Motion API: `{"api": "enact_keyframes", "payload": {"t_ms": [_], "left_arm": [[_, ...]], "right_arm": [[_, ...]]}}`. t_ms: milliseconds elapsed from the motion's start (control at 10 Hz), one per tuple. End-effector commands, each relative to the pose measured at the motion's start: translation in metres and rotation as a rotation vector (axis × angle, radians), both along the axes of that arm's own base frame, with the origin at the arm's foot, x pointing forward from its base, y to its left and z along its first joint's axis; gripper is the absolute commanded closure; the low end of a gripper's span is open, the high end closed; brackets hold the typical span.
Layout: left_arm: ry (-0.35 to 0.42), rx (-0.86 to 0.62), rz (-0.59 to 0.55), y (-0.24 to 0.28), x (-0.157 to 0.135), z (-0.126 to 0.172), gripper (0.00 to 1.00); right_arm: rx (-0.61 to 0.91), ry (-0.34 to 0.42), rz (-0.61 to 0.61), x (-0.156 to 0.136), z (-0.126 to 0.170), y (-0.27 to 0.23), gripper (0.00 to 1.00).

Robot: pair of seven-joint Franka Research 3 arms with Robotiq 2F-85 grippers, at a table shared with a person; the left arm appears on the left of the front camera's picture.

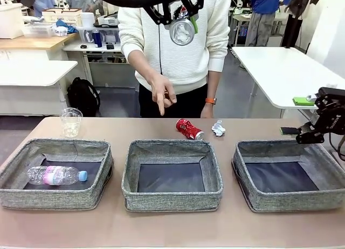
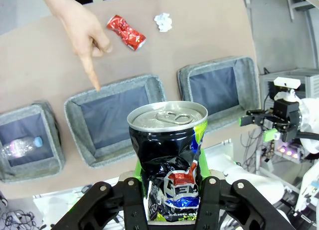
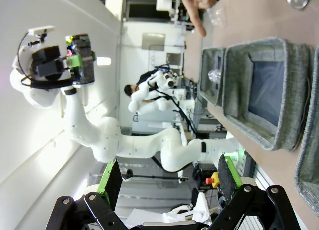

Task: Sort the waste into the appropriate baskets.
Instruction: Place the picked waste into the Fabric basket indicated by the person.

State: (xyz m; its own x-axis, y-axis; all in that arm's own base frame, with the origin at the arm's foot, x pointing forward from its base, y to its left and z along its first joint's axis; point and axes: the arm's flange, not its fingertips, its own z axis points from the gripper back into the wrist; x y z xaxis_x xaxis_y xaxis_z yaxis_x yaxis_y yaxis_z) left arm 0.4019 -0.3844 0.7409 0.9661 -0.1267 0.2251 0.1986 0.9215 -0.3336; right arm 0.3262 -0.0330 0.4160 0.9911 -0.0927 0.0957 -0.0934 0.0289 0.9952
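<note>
On the brown tabletop [image 1: 161,227], near row, left to right:
- Left bin [image 1: 54,199]: holds the bottle [image 1: 56,175], lying on its side, cap to the right.
- Middle bin [image 1: 172,200]: dark bottom bare.
- Right bin [image 1: 291,201]: dark bottom bare.

Far strip, beyond the bins:
- Cup [image 1: 70,122], upright, behind the left bin.
- Red can [image 1: 189,129], on its side, behind the middle bin's right corner.
- Wad [image 1: 218,128], just right of the red can, apart from it.
- A person's hand [image 1: 161,95], forefinger pointing down toward the middle bin.

Above the tabletop:
- Left tool [image 2: 171,186]: clenched on the dented dark can [image 2: 169,155], raised high over the middle, tab end facing the person.
- Right tool [image 3: 169,180]: released, jaws wide, hovering by the right bin's far right corner.

Room: white tables [image 1: 280,71] and shelving behind the person.

Edges: narrow gaps between bins; a bare strip runs along the near edge.
</note>
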Motion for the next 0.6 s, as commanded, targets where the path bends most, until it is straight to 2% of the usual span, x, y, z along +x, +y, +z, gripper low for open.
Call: {"api": "enact_keyframes", "payload": {"t_ms": [0, 100, 300, 400, 500], "left_arm": [[-0.045, 0.01, -0.028, 0.002, -0.015, -0.027, 0.56], [-0.094, 0.019, -0.03, 0.006, -0.032, -0.069, 0.56], [-0.125, 0.051, -0.017, 0.014, -0.05, -0.124, 0.56], [-0.126, 0.064, 0.029, 0.014, -0.051, -0.151, 0.56], [-0.092, 0.065, 0.011, 0.01, -0.05, -0.179, 0.56]], "right_arm": [[0.013, 0.015, -0.002, -0.001, 0.005, 0.001, 0.0], [0.013, 0.015, -0.002, -0.001, 0.005, 0.001, 0.0], [0.013, 0.015, -0.002, -0.001, 0.005, 0.001, 0.0], [0.013, 0.015, -0.002, -0.001, 0.005, 0.001, 0.0], [0.013, 0.015, -0.002, -0.001, 0.005, 0.001, 0.0]]}}
